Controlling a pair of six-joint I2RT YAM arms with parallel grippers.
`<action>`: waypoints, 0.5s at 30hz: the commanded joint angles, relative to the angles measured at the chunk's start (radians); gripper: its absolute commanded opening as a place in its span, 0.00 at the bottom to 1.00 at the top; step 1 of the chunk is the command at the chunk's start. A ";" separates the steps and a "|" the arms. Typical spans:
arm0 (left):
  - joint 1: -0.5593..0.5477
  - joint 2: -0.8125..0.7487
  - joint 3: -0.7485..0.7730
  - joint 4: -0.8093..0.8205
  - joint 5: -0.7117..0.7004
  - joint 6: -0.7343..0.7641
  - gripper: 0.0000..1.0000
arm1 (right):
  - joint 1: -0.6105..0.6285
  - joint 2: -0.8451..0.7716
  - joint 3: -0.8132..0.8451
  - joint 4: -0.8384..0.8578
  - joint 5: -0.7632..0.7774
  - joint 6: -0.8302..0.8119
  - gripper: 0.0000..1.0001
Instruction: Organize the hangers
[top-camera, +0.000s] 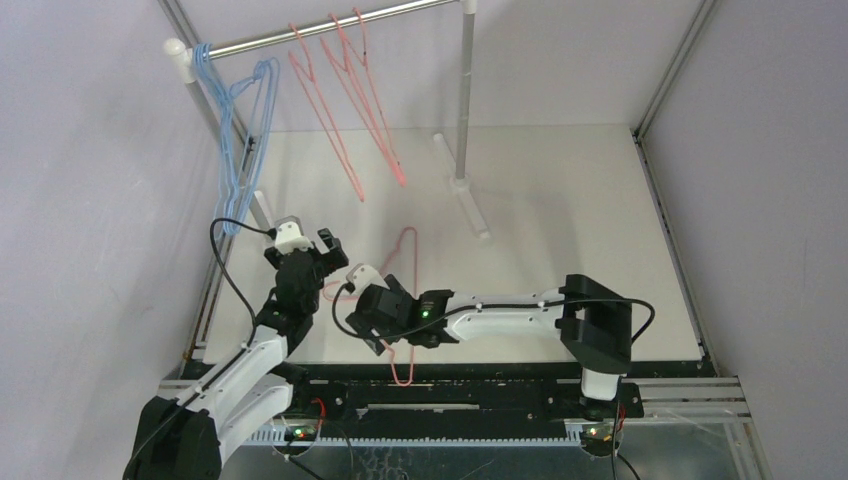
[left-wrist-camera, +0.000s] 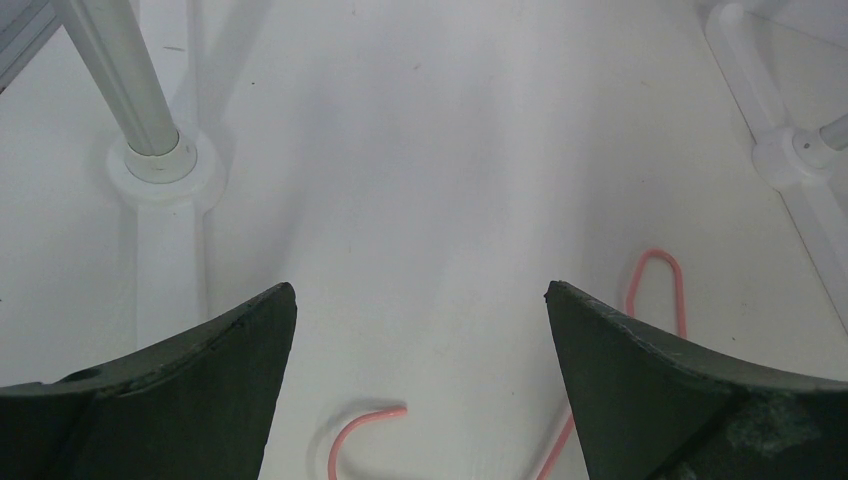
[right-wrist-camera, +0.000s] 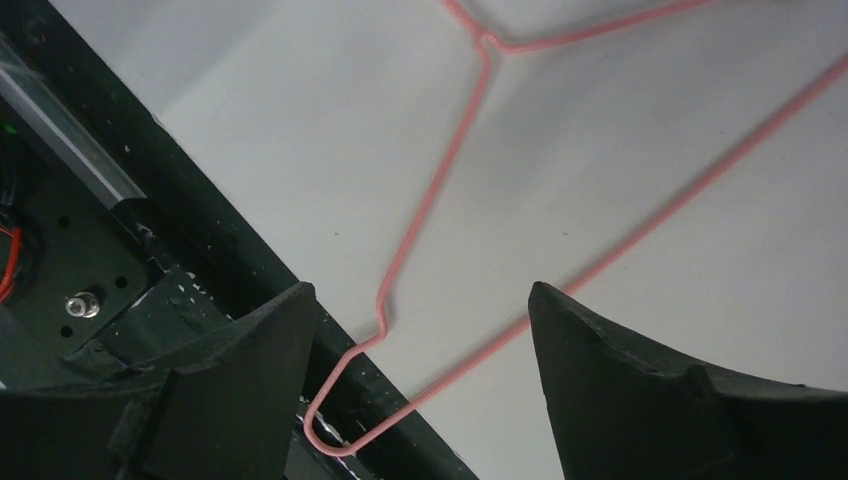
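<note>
One pink hanger (right-wrist-camera: 487, 42) lies flat at the table's near edge, one corner overhanging it. Right end effector (right-wrist-camera: 420, 300) hovers above it, jaws apart; left end effector (left-wrist-camera: 420, 295) is also apart. Step: pick-up. Next: pinch the overhanging wire and lift it to the rail (top-camera: 330, 25), beside the hung pink hangers (top-camera: 350, 90) and clear of the blue hangers (top-camera: 240, 130).

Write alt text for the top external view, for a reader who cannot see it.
One pink hanger lies flat on the white table, with the open right gripper poised over it and the open left gripper just beside it. Behind, a silver rail carries blue hangers at its left end and pink hangers toward the middle.
</note>
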 joint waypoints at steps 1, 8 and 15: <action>0.006 -0.036 -0.009 0.029 -0.017 -0.001 0.99 | 0.010 0.044 0.047 -0.013 0.053 0.004 0.84; 0.006 -0.036 -0.009 0.032 -0.008 -0.009 0.99 | 0.010 0.169 0.070 0.008 0.014 0.053 0.72; 0.007 -0.036 -0.008 0.030 -0.008 -0.009 0.99 | 0.012 0.222 0.076 0.030 -0.011 0.068 0.67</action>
